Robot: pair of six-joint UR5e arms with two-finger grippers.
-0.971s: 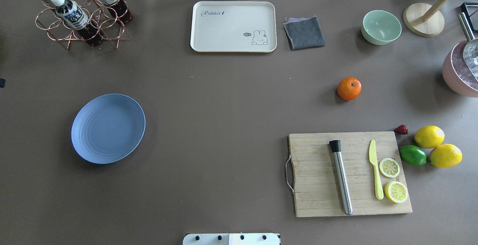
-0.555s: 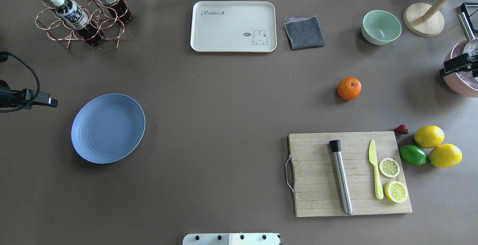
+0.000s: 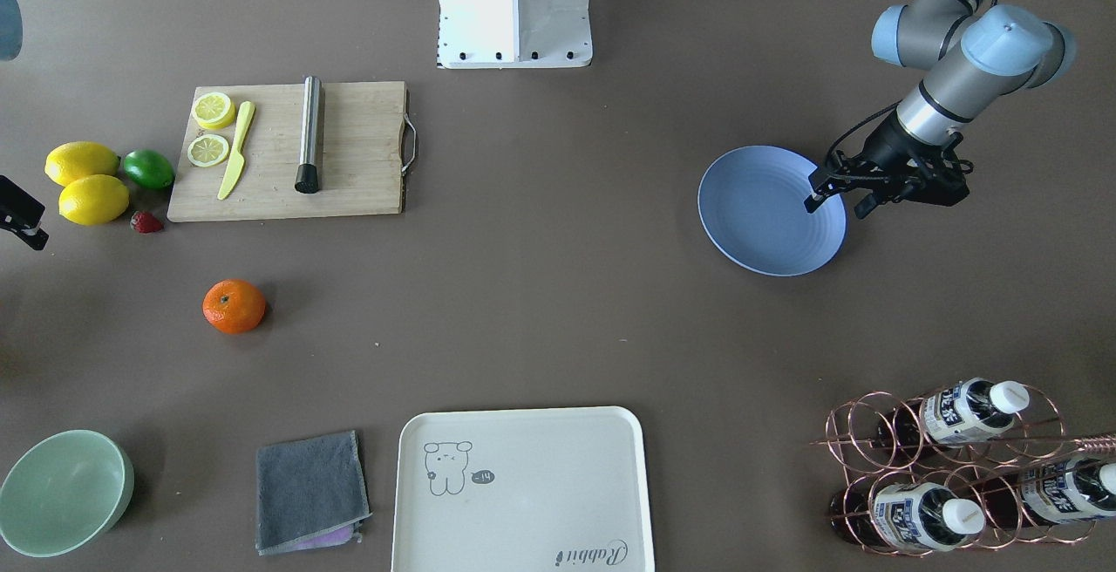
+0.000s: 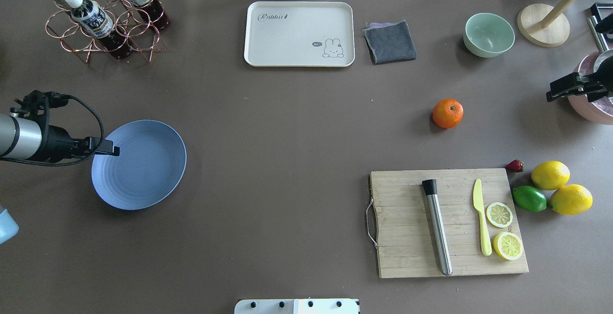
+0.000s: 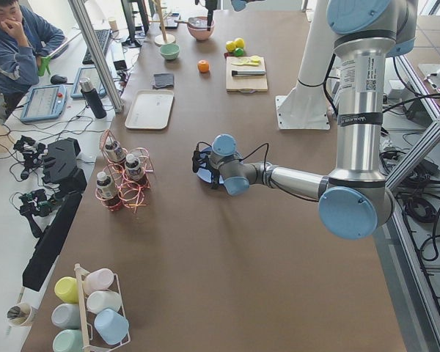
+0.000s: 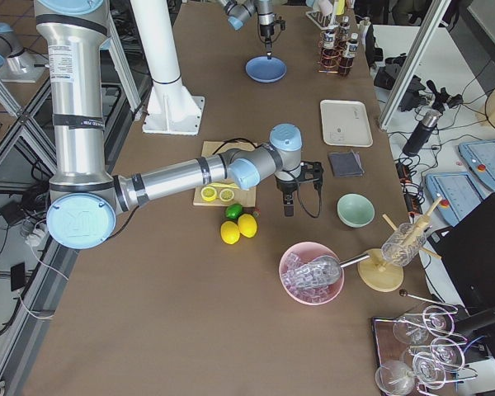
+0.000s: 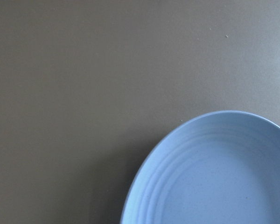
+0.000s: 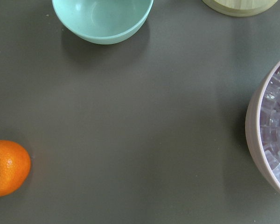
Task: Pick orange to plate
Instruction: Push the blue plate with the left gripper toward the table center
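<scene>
The orange (image 4: pixel 448 113) lies alone on the brown table, right of centre and beyond the cutting board; it also shows in the front view (image 3: pixel 234 306) and at the left edge of the right wrist view (image 8: pixel 7 168). The light-blue plate (image 4: pixel 143 170) sits empty at the left, and the left wrist view looks down on its rim (image 7: pixel 210 177). My left gripper (image 3: pixel 839 204) hangs open over the plate's outer edge, holding nothing. My right gripper (image 4: pixel 572 94) hovers open at the far right, well to the right of the orange, by the pink bowl.
A cutting board (image 4: pixel 412 252) holds a metal muddler, yellow knife and lemon slices. Two lemons (image 4: pixel 550 175), a lime and a strawberry lie to its right. At the back are a cream tray (image 4: pixel 299 34), grey cloth, green bowl (image 4: pixel 488 34) and bottle rack (image 4: pixel 103 22). A pink ice bowl (image 4: pixel 591 108) is far right.
Both arms have come into the overhead view: the left gripper moved right to the plate's edge, and the right gripper moved in from the right edge. The orange and plate stayed put.
</scene>
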